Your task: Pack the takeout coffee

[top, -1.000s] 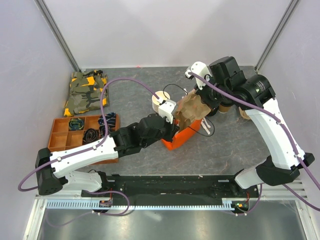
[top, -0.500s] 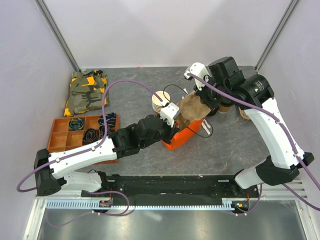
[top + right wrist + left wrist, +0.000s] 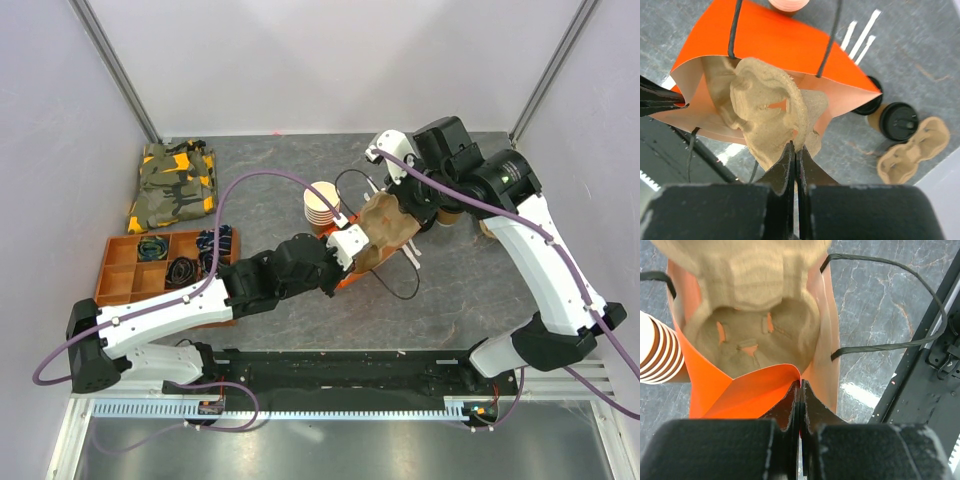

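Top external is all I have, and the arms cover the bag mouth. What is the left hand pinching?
Observer: The left hand is shut on the near rim of the orange bag.
Operator: Right hand?
Observer: The right hand is shut on the pulp cup carrier, which is partly inside the bag.
Operator: Coffee packed?
Observer: No. The lidded coffee cup stands on the table outside the bag, beside a second pulp carrier.

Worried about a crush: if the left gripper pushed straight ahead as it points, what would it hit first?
Likely the pulp cup carrier inside the orange bag, whose rim the left gripper pinches; depth is unclear.
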